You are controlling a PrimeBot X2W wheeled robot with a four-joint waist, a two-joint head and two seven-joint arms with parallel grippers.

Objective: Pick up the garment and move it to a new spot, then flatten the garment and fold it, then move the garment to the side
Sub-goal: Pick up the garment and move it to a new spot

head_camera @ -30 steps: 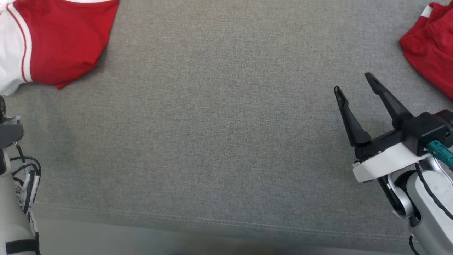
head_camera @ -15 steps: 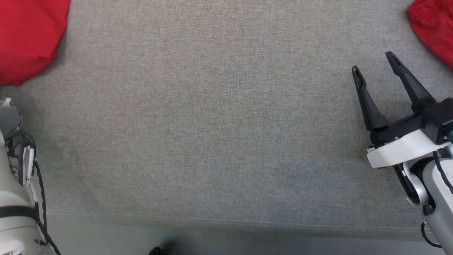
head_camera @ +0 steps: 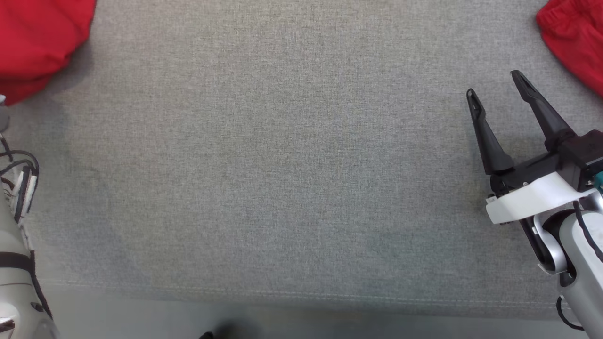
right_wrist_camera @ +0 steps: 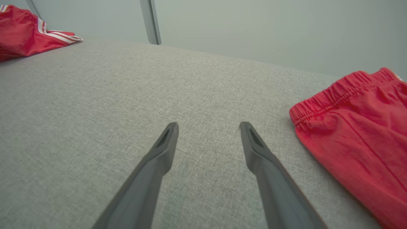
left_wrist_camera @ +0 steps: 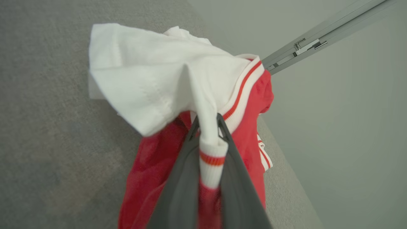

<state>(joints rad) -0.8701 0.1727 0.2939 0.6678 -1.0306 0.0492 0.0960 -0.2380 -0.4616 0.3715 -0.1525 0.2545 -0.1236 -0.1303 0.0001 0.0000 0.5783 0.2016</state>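
Left gripper [left_wrist_camera: 206, 122] pinches the white, red-striped cuff of the red-and-white jersey [left_wrist_camera: 152, 82], which is bunched over the grey fabric surface's [head_camera: 282, 165] far left corner. Right gripper [head_camera: 493, 84] is spread wide above that surface's right side, near red shorts [head_camera: 572, 37].

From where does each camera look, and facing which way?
Head view: above, facing down on grey surface; open right gripper, left forearm.
Left wrist view: along left gripper, shut on garment.
Right wrist view: low across surface toward wall; its open fingers.
Shared: head and right wrist views show red shorts.
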